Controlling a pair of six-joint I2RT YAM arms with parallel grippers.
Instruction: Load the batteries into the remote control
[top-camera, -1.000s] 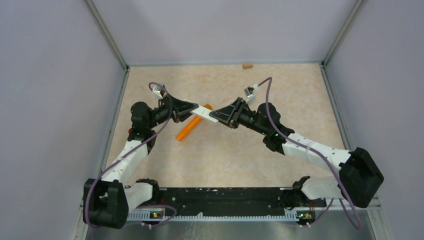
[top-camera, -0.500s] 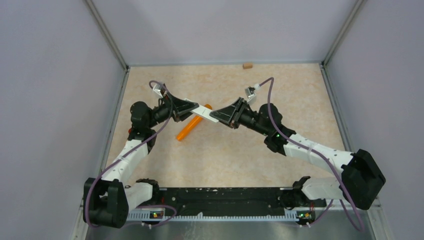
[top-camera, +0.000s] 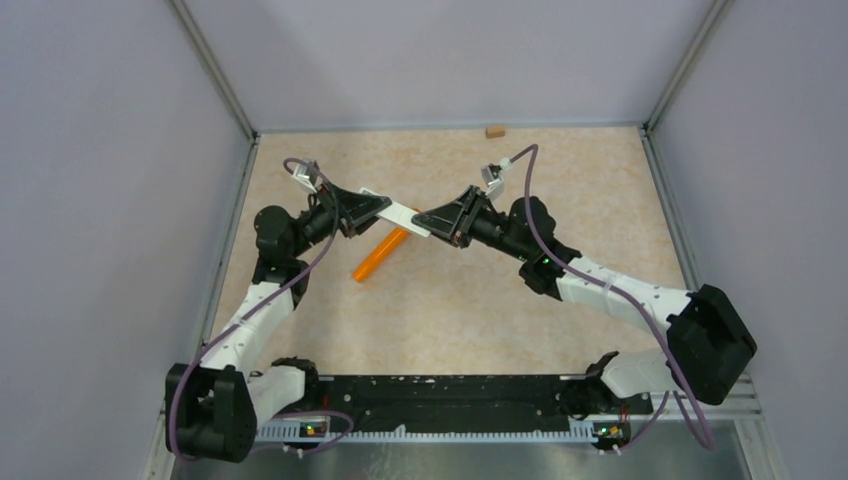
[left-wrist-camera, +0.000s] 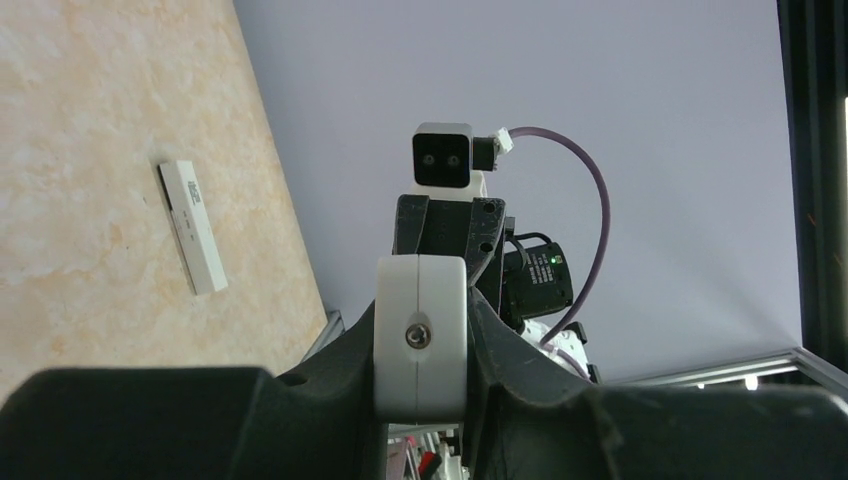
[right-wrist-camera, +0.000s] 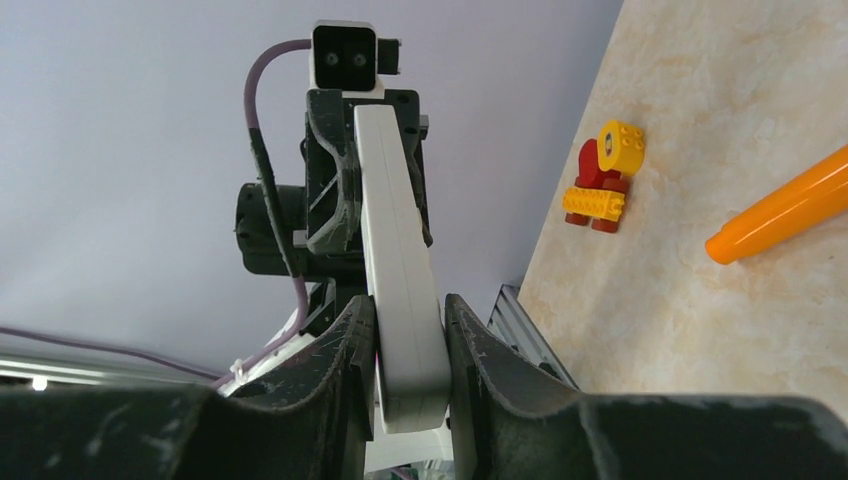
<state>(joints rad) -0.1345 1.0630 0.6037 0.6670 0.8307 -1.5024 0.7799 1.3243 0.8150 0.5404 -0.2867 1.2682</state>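
Observation:
The white remote control (top-camera: 397, 213) hangs in the air over the table's middle, held at both ends. My left gripper (top-camera: 372, 207) is shut on its left end; the left wrist view shows that end face with a screw (left-wrist-camera: 420, 335) pinched between the jaws. My right gripper (top-camera: 432, 218) is shut on the other end, and in the right wrist view the remote's long body (right-wrist-camera: 392, 240) runs away from the jaws toward the left wrist. The batteries are out of view.
An orange tube (top-camera: 378, 256) lies on the table under the remote. A small tan block (top-camera: 494, 131) sits at the back wall. A flat white strip (left-wrist-camera: 192, 226) lies near the table's edge. A yellow and red brick toy (right-wrist-camera: 603, 176) stands near the table's edge.
Both arms have carried the remote a little toward the back and left, still gripped at both ends. The orange tube has not moved.

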